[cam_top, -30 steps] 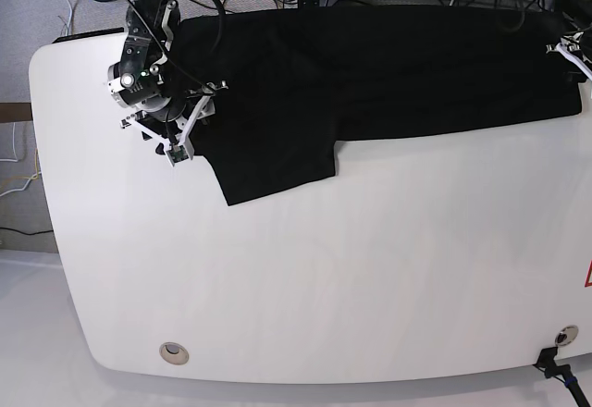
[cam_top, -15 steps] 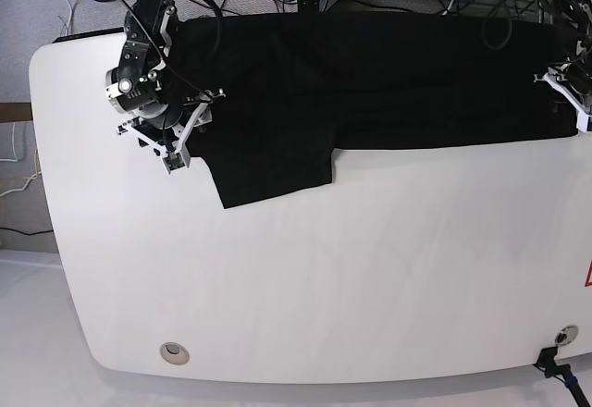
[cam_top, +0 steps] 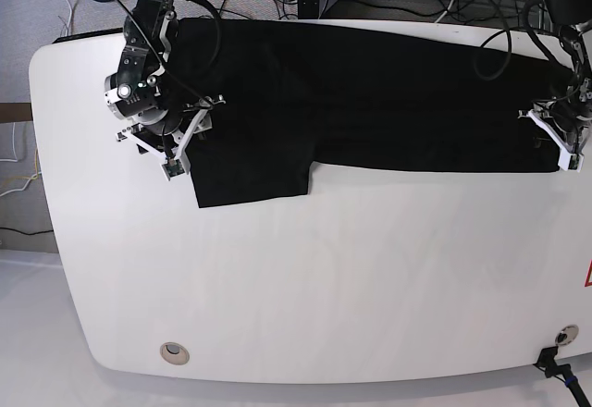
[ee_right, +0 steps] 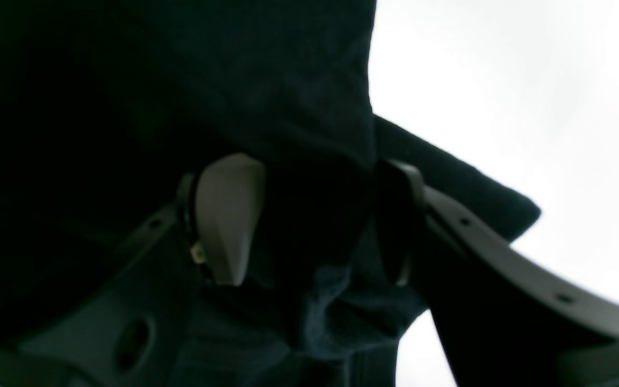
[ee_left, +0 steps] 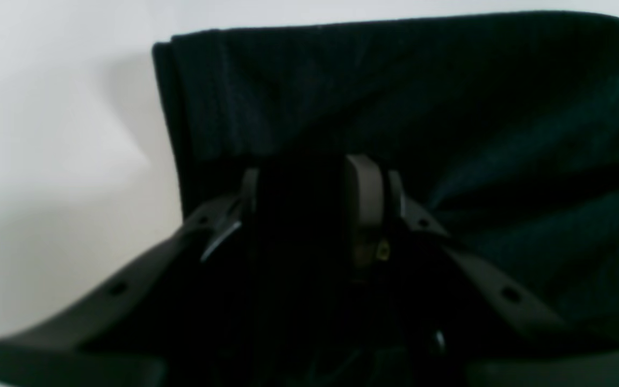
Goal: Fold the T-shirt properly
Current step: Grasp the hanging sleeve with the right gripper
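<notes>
- The large plain black short-sleeved cloth T-shirt (cam_top: 370, 92) lies spread along the far edge of the white oval worktop (cam_top: 305, 277), reaching from the far-left corner to the right edge. One sleeve flap projects toward the middle of the worktop near the left end. No printed graphic is visible.
- The right gripper (cam_top: 176, 134) sits at the shirt's left end. In the right wrist view, its jaws stand partly apart with black cloth below and between the fingers, not gripped.
- The left gripper (cam_top: 560, 134) sits at the shirt's right end. In the left wrist view, its jaws are narrowed onto a fold of cloth between the fingers (ee_left: 363, 199).
- Step in hand, as judged: only the left arm holds the garment, at its right end, positioning or stretching it flat before a fold.
- Next move calls for the right gripper to move open to the cloth's near-left part and close on it, and the left to keep a firm hold until the cloth lies without wrinkles.
</notes>
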Controlling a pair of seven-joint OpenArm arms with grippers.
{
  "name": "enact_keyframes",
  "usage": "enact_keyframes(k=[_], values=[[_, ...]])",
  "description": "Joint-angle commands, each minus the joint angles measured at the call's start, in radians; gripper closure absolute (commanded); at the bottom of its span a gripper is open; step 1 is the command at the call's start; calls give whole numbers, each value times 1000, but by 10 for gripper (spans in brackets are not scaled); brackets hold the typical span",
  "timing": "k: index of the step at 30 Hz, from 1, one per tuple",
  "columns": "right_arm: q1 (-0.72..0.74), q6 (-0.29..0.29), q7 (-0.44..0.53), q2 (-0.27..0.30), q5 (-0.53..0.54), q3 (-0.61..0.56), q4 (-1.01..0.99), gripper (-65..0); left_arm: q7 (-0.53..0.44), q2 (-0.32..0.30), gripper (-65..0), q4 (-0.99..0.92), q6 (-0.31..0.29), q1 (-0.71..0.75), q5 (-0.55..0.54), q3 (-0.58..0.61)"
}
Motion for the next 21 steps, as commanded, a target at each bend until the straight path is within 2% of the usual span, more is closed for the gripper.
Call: enact_keyframes(k=[1,3,7,11,14,18,21], values=[[29,-4,17,5,4,0,21,-352,62,-12,-189,-2,-10,6,29,3],[67,-6,15,5,-2,0,46,-353,62,-33,-189,-2,-10,6,29,3],[176,-6,15,5,-4,0,37,-355,62,-35,-189,-1,-12,6,28,3],[306,-6,23,6,4,42,-149,-355,62,-35,-189,-1,-13,6,25,3],[352,-4,126,6,4,69,-288,-355,62,-35,-189,1,-15,6,23,0],[395,4,180,8,6,147,-448,-355,59,-33,-190,51,-16,5,13,-81],[395,4,236,9,6,163,-516,-355,59,-33,-197,103,-16,6,-29,-124]])
